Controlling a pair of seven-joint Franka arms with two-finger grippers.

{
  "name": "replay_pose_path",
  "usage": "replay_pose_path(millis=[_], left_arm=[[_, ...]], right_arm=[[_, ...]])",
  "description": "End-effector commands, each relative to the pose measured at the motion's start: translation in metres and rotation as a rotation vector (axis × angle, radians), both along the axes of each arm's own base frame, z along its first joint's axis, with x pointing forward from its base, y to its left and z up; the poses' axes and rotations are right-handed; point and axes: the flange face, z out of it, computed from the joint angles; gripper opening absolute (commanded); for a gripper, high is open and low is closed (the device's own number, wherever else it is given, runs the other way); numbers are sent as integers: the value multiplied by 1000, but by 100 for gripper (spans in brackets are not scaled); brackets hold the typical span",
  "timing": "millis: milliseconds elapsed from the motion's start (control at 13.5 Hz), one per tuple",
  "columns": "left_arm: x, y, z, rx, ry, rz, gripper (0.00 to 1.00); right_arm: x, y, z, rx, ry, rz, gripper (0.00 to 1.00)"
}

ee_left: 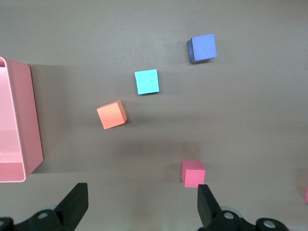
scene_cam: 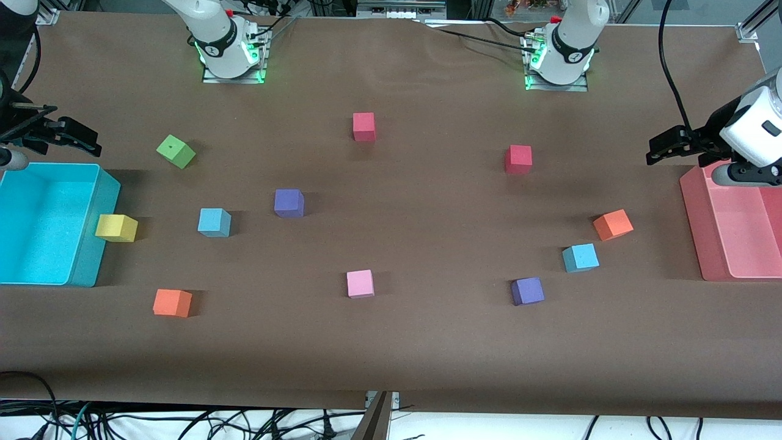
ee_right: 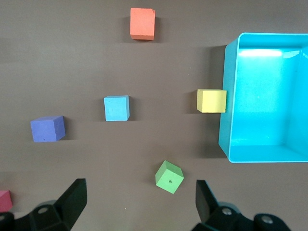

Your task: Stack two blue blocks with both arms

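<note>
One blue block lies toward the right arm's end of the table, between a yellow cube and a purple cube; it shows in the right wrist view. The other blue block lies toward the left arm's end, beside an orange cube; it shows in the left wrist view. My right gripper hangs open and empty by the turquoise bin's edge. My left gripper hangs open and empty by the pink bin. Both blocks sit apart on the table.
A turquoise bin stands at the right arm's end and a pink bin at the left arm's end. Scattered cubes: green, yellow, purple, orange, red, pink.
</note>
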Motion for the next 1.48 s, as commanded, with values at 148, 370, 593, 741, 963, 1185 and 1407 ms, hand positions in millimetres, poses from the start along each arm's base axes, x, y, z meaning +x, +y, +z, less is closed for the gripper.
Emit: replay_pose_path(millis=[148,370,593,741,963,1185,1407], left_arm=[[-4,-1,1,6,-3,9,100],[-4,-1,1,6,-1,9,100],[-4,-1,1,6,-1,9,100],[-4,-1,1,6,-1,9,100],[-4,-1,0,6,0,11,100],[-4,-1,0,6,0,11,100],[-4,-1,0,6,0,11,100]], right_arm=[[-4,0,4,11,4,-9,100],[-4,0,4,11,4,-9,100],[1,2,1,9,0,-6,100],[5,8,-1,7,-12,6,100],[25,24,-42,-11,52,40,100],[43,48,-91,-11,112,58,100],[63,67,-147,16,134,73,100]])
